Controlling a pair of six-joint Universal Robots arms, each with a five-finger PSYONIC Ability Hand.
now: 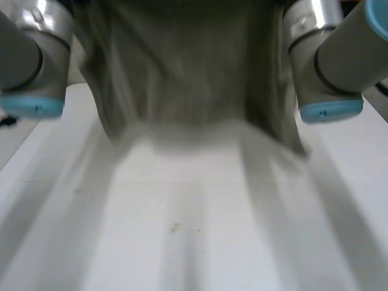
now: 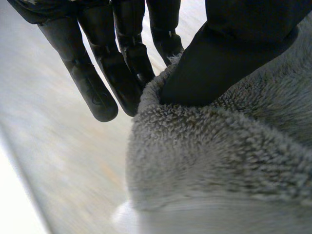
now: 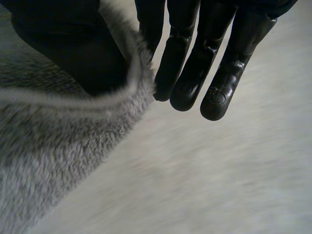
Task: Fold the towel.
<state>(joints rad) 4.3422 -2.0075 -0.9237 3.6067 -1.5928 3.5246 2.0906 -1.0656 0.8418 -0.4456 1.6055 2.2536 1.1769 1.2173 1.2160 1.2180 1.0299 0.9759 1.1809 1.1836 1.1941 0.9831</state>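
Observation:
A grey fluffy towel [image 1: 182,66] hangs spread between my two arms, lifted off the white table [image 1: 200,242], with its lower edge loose above the tabletop. In the left wrist view my left hand [image 2: 219,63] pinches a rolled edge of the towel [image 2: 219,161] between its thumb and the nearest of its straight fingers [image 2: 92,83]. In the right wrist view my right hand [image 3: 73,48] holds the towel's hemmed edge [image 3: 63,141] the same way, thumb on the cloth and fingers [image 3: 195,73] straight behind it.
My left arm [image 1: 33,60] and right arm [image 1: 327,66] flank the hanging towel near the table's far side. The towel's shadow streaks the tabletop below it.

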